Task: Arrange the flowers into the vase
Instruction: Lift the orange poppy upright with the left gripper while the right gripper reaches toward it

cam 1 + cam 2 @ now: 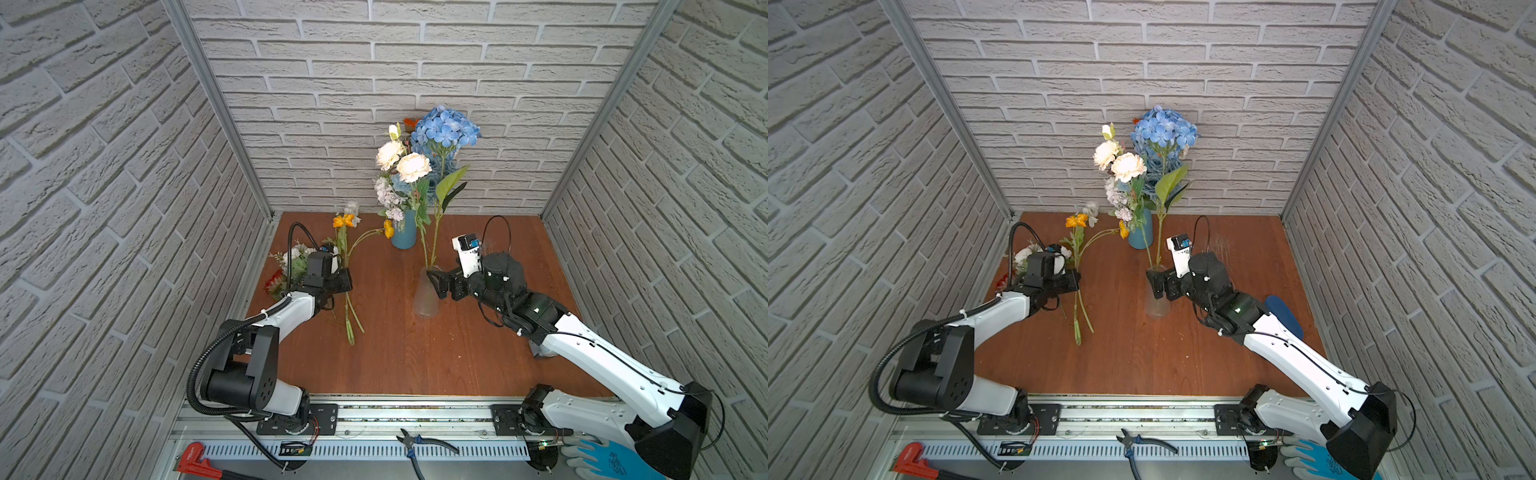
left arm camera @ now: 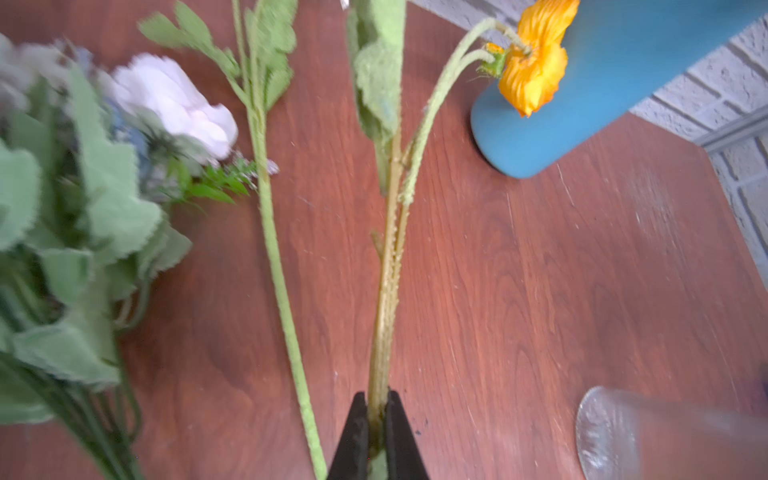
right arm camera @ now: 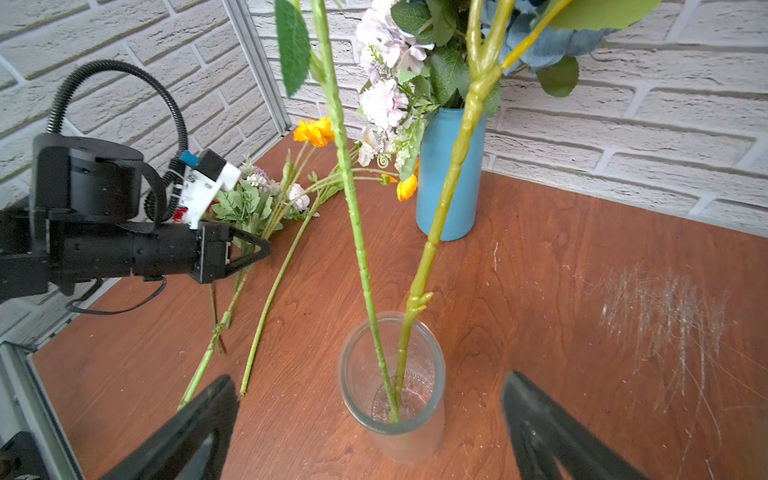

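Front vase point(image 1: 426, 301) stood mid-table point(image 1: 415, 365) with two stems point(image 3: 361, 266) standing in it. Rear vase point(image 1: 404, 237) sat behind it at the back wall, holding a bunch point(image 1: 411, 168). Poppy stem point(image 2: 384, 299) and second stem point(image 2: 278, 270) lay left of front vase. Loose bunch point(image 1: 293, 266) lay further left, by the side wall. Pliers point(image 1: 415, 442) lay on the front rail point(image 1: 415, 415).

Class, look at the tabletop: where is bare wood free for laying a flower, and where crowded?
Free: the front strip between the loose stems, glass vase and base rail; the back right corner beside the blue vase. Crowded: the back left, with the bunches and the left gripper.
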`<move>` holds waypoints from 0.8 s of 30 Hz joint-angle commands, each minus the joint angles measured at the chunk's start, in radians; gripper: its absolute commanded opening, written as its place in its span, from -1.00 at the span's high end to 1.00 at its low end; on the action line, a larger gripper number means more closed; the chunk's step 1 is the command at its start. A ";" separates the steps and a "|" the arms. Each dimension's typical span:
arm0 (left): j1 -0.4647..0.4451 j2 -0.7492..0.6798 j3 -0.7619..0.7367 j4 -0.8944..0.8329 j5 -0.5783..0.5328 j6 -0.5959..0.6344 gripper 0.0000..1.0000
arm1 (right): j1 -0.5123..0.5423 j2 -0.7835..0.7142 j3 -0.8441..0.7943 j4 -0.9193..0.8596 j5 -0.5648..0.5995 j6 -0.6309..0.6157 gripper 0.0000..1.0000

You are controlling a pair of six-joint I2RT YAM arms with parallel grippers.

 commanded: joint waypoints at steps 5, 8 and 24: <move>-0.035 -0.092 -0.050 0.163 0.073 0.034 1.00 | 0.013 -0.014 -0.020 0.100 -0.113 0.045 -1.00; -0.041 -0.156 -0.072 0.190 0.074 0.023 1.00 | 0.021 -0.006 -0.027 0.138 -0.164 0.045 -1.00; -0.116 -0.572 -0.026 0.079 -0.013 0.061 1.00 | 0.137 0.134 0.081 0.305 -0.271 0.053 -0.69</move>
